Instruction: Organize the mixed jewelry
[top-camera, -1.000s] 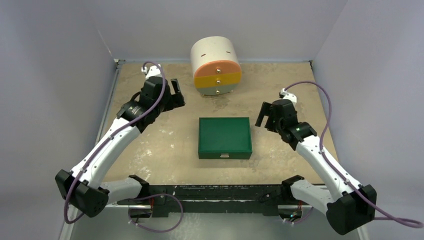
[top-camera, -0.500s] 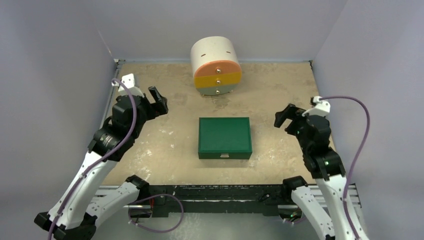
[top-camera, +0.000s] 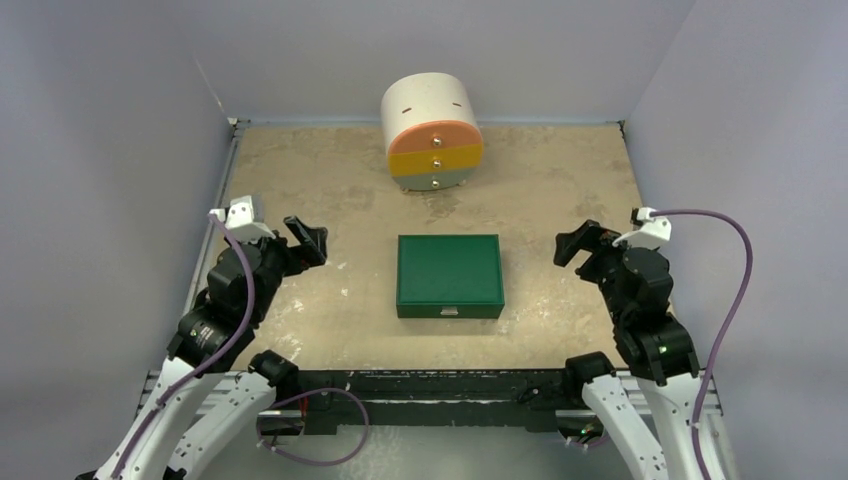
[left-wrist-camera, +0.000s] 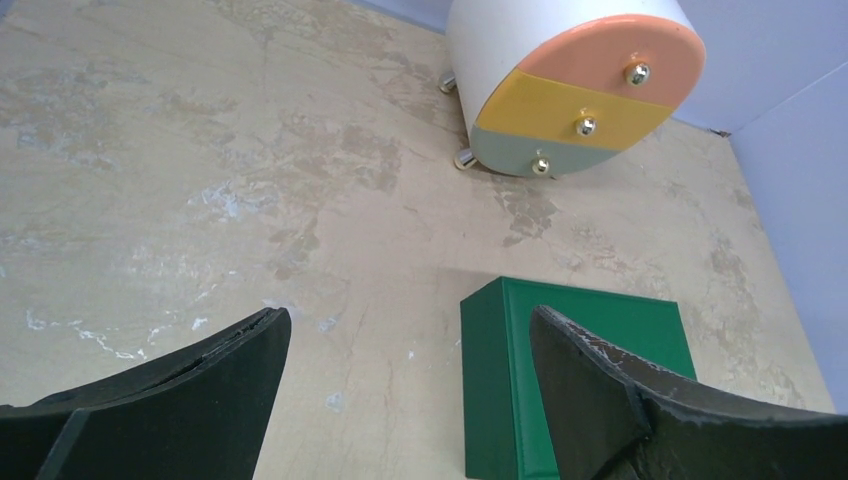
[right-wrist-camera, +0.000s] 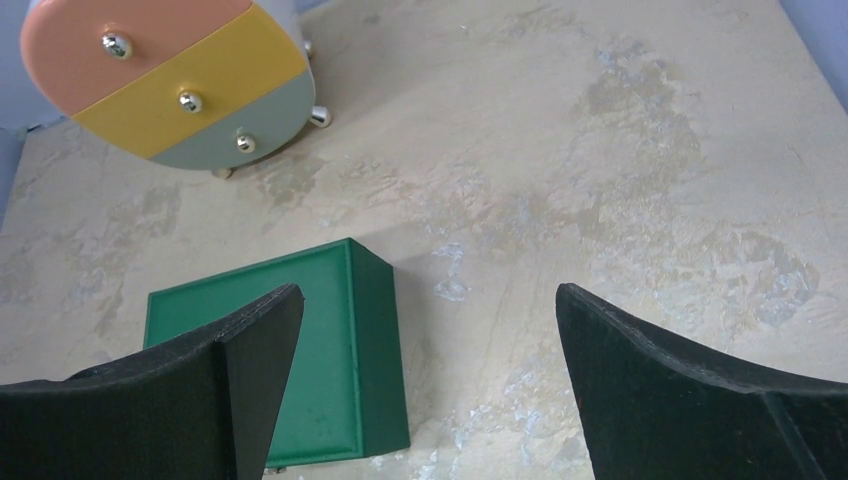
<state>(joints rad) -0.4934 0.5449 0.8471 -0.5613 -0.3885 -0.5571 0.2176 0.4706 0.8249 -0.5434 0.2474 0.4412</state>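
Left arm (top-camera: 225, 300), right arm (top-camera: 645, 300) folded, jaws spread

One table (top-camera: 330, 180) holds two objects: one green box (top-camera: 449, 270) and one round chest (top-camera: 430, 112). The chest has three stacked drawers: one peach drawer (top-camera: 433, 136), one yellow drawer (top-camera: 415, 162) and one grey-green drawer (top-camera: 455, 180). Each drawer has one metal knob (left-wrist-camera: 585, 126), three knobs in all. Two ball feet (left-wrist-camera: 465, 158) show under the chest in the left wrist view. There are two robot arms, one left arm (top-camera: 215, 320) and one right arm (top-camera: 650, 320). Each ends in one gripper, the left gripper (top-camera: 307, 238) and the right gripper (top-camera: 577, 243). Each gripper has two black fingers (left-wrist-camera: 180, 400), four in all. One purple cable (top-camera: 735, 290) runs along each arm.
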